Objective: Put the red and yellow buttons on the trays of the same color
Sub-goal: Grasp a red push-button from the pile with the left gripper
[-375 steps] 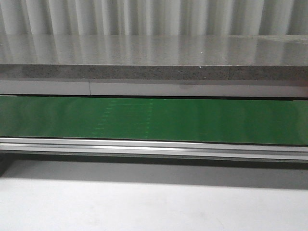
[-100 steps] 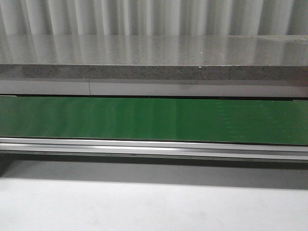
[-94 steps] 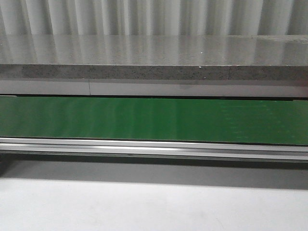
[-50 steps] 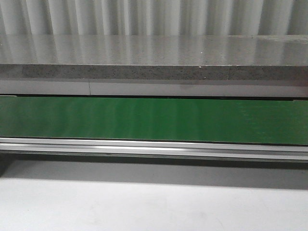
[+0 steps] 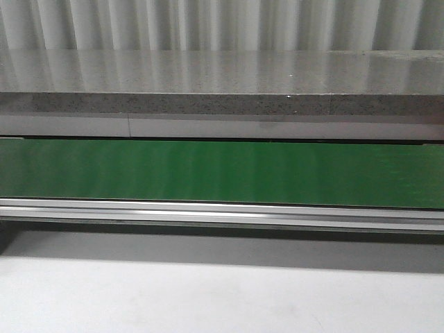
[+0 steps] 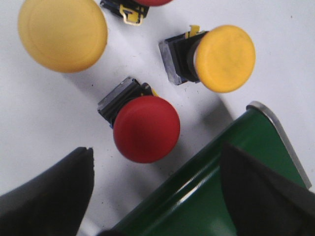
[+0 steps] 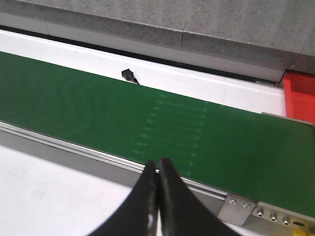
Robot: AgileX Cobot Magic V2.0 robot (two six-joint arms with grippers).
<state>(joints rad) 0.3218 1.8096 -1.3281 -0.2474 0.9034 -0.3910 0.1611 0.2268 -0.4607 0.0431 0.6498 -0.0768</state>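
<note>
Left claw (image 6: 152, 196) spread wide, empty, hovering over the white surface (image 6: 44, 108) with the red button (image 6: 146, 129) between its fingers, just beside the green belt (image 6: 231, 196) edge. A yellow button (image 6: 224, 58) lies on its side nearby; another yellow button (image 6: 62, 33) sits farther off, plus a red one cropped at the frame edge. Buttons look like rigid plastic, light, with smooth domed caps (likely slippery). Better hold is probably the squared black body (image 6: 118, 101) behind the cap, or across the cap rim. Right claw (image 7: 157, 196) pinched closed, empty, above the belt (image 7: 98, 113); red tray (image 7: 299, 96) corner beyond it. Only a corner of the yellow tray visible.
</note>
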